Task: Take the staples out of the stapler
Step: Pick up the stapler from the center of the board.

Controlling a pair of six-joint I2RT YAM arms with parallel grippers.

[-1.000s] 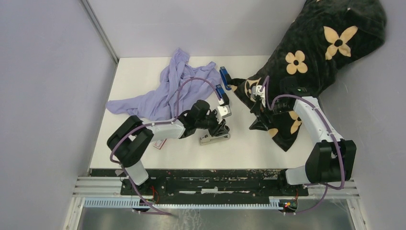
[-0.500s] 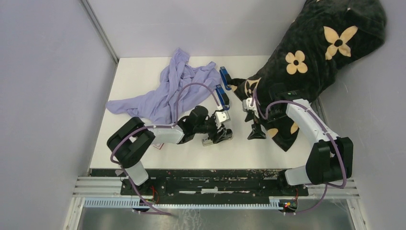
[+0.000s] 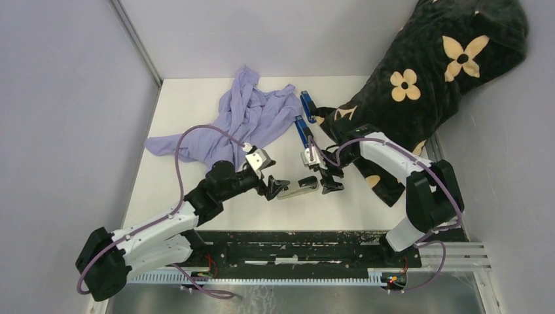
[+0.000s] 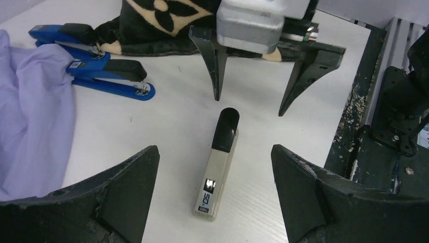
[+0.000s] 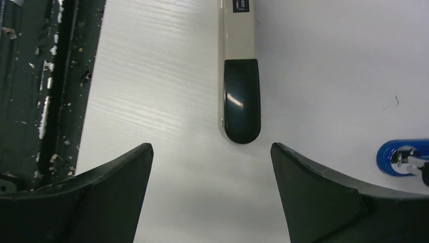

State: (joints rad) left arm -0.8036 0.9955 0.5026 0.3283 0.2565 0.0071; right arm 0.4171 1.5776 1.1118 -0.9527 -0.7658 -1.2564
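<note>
Facing each other across the stapler (image 4: 218,162), both of my tools stand with fingers spread wide and nothing between them. My left tool (image 3: 273,186) sits at the stapler's 9 o'clock end, apart from it. My right tool (image 3: 327,182) hangs just off its 3 o'clock end, fingertips down toward the worktop (image 3: 366,209), not touching the stapler.

The stapler is cream with a black nose. It lies flat and shut on the bare white worktop, near the 6 o'clock edge, with the nose aimed at my right tool. The staples themselves I cannot make out in any view.

At the stapler's 12 o'clock lie two blue staplers, the nearer one (image 4: 109,81) and the farther one (image 4: 66,35), roughly in line. A lavender cloth (image 3: 229,124) is heaped at 10 o'clock, its edge against the blue staplers. A black cloth with tan flowers (image 3: 432,59) covers the 2 o'clock corner and reaches down behind my right arm.
</note>
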